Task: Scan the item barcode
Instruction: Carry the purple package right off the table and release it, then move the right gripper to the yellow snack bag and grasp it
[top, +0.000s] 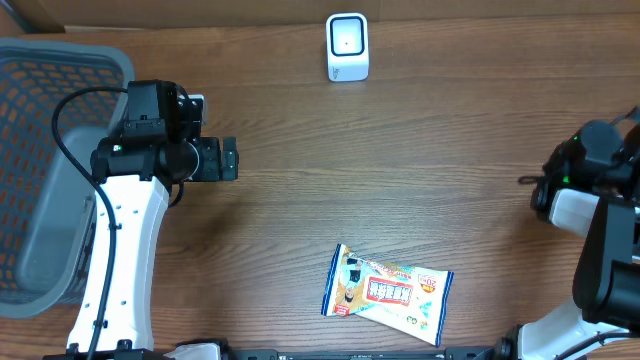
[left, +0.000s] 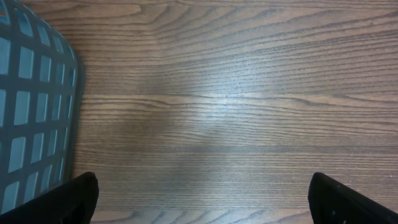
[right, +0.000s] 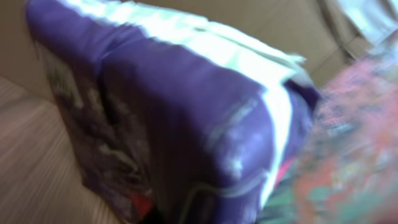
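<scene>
Overhead view, wooden table (top: 450, 130).

- Snack packet (top: 387, 293): lies flat on the table at about 6 o'clock, a little right of centre, printed face up and slightly skewed. Nothing touches it, and both arms are well apart from it. No barcode can be made out.
- White barcode scanner (top: 347, 47): stands at 12 o'clock near the far edge, well apart from the packet.
- Grey mesh basket (top: 45, 180): at 9 o'clock, along the left edge.
- Left gripper (top: 232, 159): between basket and table centre, about 9 to 10 o'clock, pointing mostly down at the table. In the wrist view its fingers (left: 81, 198) sit in the two bottom corners, jaws wide, bare wood between them, nothing held. The basket wall is at 9 o'clock in that view.
- Right gripper (top: 558, 180): at 3 o'clock, at the right table edge. Its wrist view is blurred and filled by a purple package (right: 180, 124) with a white band, very close; brown cardboard (right: 261, 25) behind it, something multicoloured (right: 354, 143) at 3 o'clock. Fingers are not visible there, so I cannot tell whether the jaws are wide, narrow or holding anything.
</scene>
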